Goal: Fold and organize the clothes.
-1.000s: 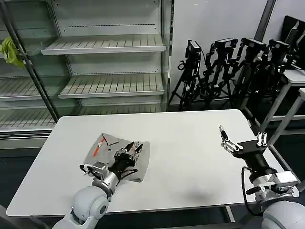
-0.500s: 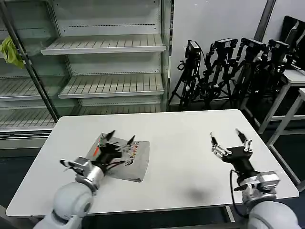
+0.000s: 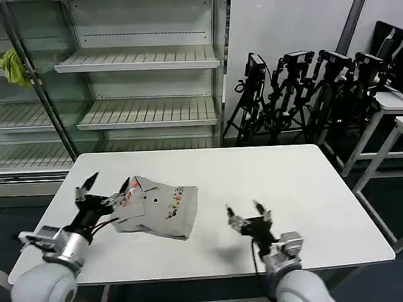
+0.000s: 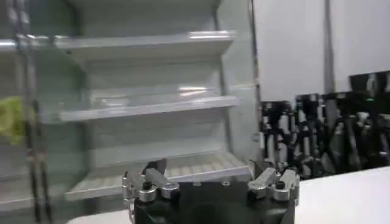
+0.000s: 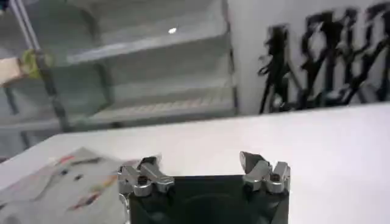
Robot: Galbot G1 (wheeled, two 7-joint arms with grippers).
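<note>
One of the clothes, a folded light grey shirt (image 3: 160,211) with a small coloured print and an orange-red inner collar, lies on the left half of the white table (image 3: 271,176). My left gripper (image 3: 108,187) hovers open at the shirt's left edge by the collar, with nothing between its fingers. The left wrist view shows that gripper (image 4: 207,175) open against the shelves. My right gripper (image 3: 244,209) stands open and empty low over the table's front middle, right of the shirt. In the right wrist view the shirt (image 5: 67,182) lies off to one side of the open gripper (image 5: 198,164).
A metal shelving rack (image 3: 138,60) stands behind the table, with a yellow-green rag (image 3: 12,66) hanging at its left end. Black tripods (image 3: 302,88) crowd the back right, and another table (image 3: 390,104) stands at the far right.
My left gripper has drawn back leftward off the shirt, its fingers now spread. My right gripper has swung from the table's right side in toward the front middle.
</note>
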